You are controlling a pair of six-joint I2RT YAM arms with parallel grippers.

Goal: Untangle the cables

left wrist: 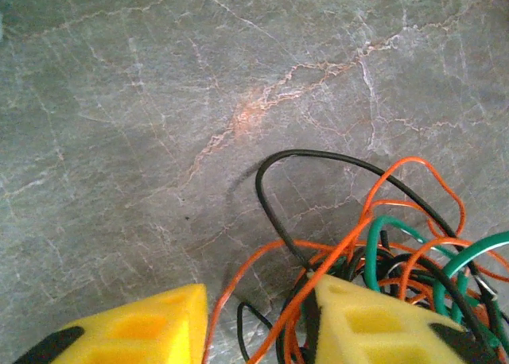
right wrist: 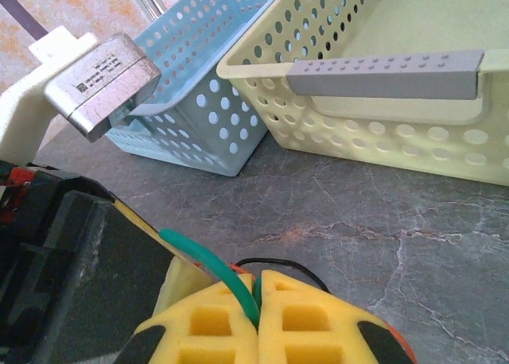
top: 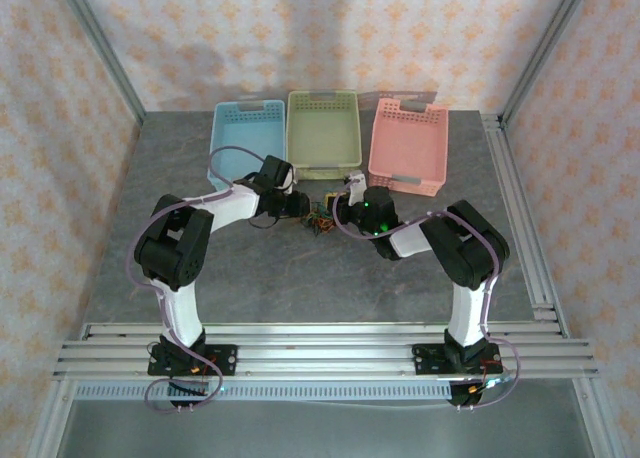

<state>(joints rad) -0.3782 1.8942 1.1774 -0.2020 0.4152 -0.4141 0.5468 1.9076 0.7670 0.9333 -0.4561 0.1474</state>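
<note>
Right claw [right wrist: 258, 291], foam-padded, tight on thin glossy green cable [right wrist: 204, 250]

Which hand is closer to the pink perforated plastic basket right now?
Right. The right hand sits just off the near left corner of the pink perforated plastic basket; the left hand is farther left, beyond the tangled thin wires.

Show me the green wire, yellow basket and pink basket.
green wire [right wrist: 213, 261], right wrist view, its curved middle
yellow basket [right wrist: 358, 145], right wrist view, front wall
pink basket [top: 408, 143], top external view, bare floor
</note>
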